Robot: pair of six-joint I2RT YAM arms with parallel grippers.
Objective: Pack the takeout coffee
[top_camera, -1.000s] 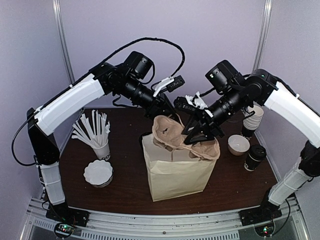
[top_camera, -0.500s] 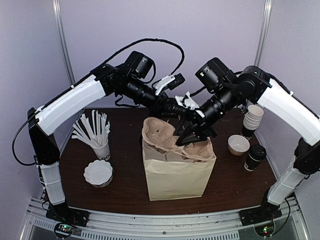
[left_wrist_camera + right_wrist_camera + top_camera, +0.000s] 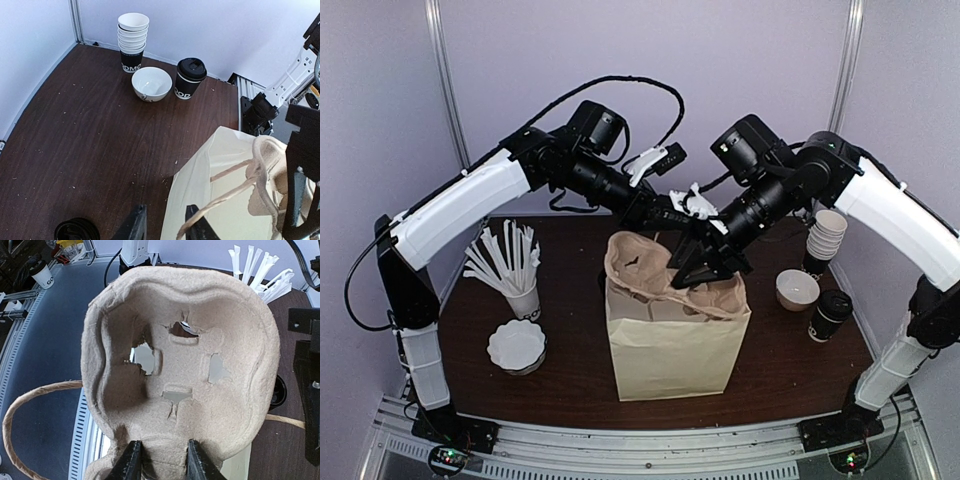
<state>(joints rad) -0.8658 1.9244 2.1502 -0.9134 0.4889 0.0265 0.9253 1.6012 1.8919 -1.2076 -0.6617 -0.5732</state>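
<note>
The takeout coffee [image 3: 830, 315], a dark cup with a black domed lid, stands on the table right of the paper bag [image 3: 675, 340]; the left wrist view shows the coffee [image 3: 190, 78] beside a white bowl. My right gripper [image 3: 698, 268] is shut on a pulp cup carrier [image 3: 200, 340], which sits tilted in the bag's mouth. My left gripper [image 3: 166, 226] hangs at the bag's back rim. Its fingers stand apart astride the bag's edge [image 3: 220, 190], and a twine handle [image 3: 225, 197] crosses one finger.
A stack of lidless cups [image 3: 827, 235] and a white bowl [image 3: 797, 288] stand at the right. A white cup of straws [image 3: 515, 270] and a stack of white lids [image 3: 517, 345] stand at the left. The enclosure walls are close behind.
My right gripper has carried the carrier a little to the left, and the bag now stands straighter. The left jaws have narrowed.
</note>
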